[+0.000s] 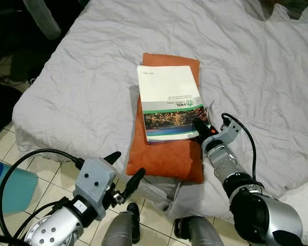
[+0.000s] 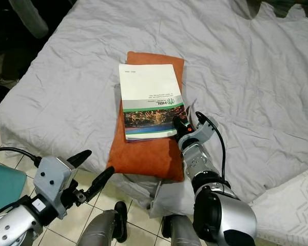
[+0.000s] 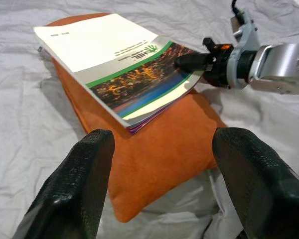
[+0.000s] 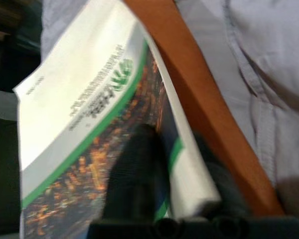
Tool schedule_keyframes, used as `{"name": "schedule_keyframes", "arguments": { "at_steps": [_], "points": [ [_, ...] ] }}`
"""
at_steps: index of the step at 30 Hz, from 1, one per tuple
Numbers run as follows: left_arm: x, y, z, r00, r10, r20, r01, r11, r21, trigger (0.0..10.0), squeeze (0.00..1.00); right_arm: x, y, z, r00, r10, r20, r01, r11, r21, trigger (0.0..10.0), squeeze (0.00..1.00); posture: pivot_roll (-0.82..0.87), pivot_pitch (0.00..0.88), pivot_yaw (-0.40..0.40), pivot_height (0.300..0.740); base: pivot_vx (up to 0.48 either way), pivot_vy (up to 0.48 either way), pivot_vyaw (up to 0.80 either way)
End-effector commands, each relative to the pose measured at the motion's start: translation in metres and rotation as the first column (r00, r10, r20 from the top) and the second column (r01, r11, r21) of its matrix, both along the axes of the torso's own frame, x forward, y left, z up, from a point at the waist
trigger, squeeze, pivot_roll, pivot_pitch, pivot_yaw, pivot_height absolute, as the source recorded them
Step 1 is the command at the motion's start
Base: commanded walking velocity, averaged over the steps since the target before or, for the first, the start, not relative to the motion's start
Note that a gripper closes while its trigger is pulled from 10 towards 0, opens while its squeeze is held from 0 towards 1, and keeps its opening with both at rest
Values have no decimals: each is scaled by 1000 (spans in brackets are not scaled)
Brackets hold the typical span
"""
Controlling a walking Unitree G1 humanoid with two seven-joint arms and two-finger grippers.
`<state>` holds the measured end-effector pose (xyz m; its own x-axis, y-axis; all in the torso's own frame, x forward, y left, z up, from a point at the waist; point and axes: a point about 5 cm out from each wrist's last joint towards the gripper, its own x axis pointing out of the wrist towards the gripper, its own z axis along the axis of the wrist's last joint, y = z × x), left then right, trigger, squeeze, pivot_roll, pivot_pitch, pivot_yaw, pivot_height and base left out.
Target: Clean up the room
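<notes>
Two black fingers of the right gripper (image 1: 201, 127) pinched on the near right corner of the magazine (image 1: 169, 102), one finger on the printed cover, the other under the pages, as seen in the right wrist view. Seems to be the pick-up step, grip already made but thin, only on the corner. Better to push the fingers a little deeper over the edge before lifting, so that all pages are caught and not the cover alone; otherwise the lower pages could fan out and slip. Then to lift slowly and straight up, keeping the magazine flat, because soft paper held by one corner will bend and hang down. Magazine lying flat on the orange cushion (image 1: 167, 154), slightly turned, its far edge toward the middle of the bed, its near edge short of the cushion's near end. Cushion resting on the grey bedsheet (image 1: 82, 87), near the front edge of the bed, its near end touching the edge where the sheet hangs down. Should take care not to drag the cushion along. Left gripper (image 1: 123, 174) with fingers spread wide apart, holding nothing, hovering off the bed edge over the tiled floor (image 1: 41, 169), pointing toward the cushion; could support the free side of the magazine if needed. Blue object (image 1: 2, 184) on the floor at far left, not clear what.
</notes>
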<state>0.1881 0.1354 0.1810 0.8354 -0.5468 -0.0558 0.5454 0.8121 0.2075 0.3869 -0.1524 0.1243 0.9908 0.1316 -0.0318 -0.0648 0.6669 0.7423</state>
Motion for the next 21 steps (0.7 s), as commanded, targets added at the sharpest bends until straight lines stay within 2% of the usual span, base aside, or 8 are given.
{"name": "schedule_keyframes", "arguments": {
  "at_steps": [1,8,10,12,13,16,20,21],
  "points": [
    [-1,2,-7,1000,4,-28,-4,1000,7,10000,0,-3,-2,-7,999,-13,-39,14,1000,18,0,0,225,403,46,740,0,0,0],
    [14,0,-12,1000,8,-3,-8,1000,1,10000,0,3,-3,7,1000,-5,20,4,1000,22,0,0,195,346,31,740,0,0,0],
    [21,-1,-13,1000,14,14,-14,1000,-3,10000,0,8,-6,23,997,-2,83,2,1000,0,0,0,171,290,16,740,0,0,0],
    [25,-1,-15,1000,18,20,-18,1000,-3,10000,0,10,-7,29,994,0,107,1,1000,-11,0,0,168,280,14,740,0,0,0],
    [31,-2,-17,999,25,32,-25,1000,-5,10000,0,14,-11,43,987,-8,161,17,998,-54,0,0,148,227,3,740,0,0,0],
    [46,0,-24,996,63,55,-64,998,12,10000,0,18,-23,73,959,-19,283,78,977,-201,0,0,126,162,-8,740,0,0,0],
    [55,4,-32,992,112,50,-113,994,12,10000,0,18,-27,81,945,-18,325,118,950,-290,0,0,108,103,-13,740,0,0,0],
    [64,11,-45,977,211,12,-211,977,-22,10000,0,13,-39,87,922,-53,384,220,887,-406,0,0,81,26,-18,740,0,0,0]
  ]
}}
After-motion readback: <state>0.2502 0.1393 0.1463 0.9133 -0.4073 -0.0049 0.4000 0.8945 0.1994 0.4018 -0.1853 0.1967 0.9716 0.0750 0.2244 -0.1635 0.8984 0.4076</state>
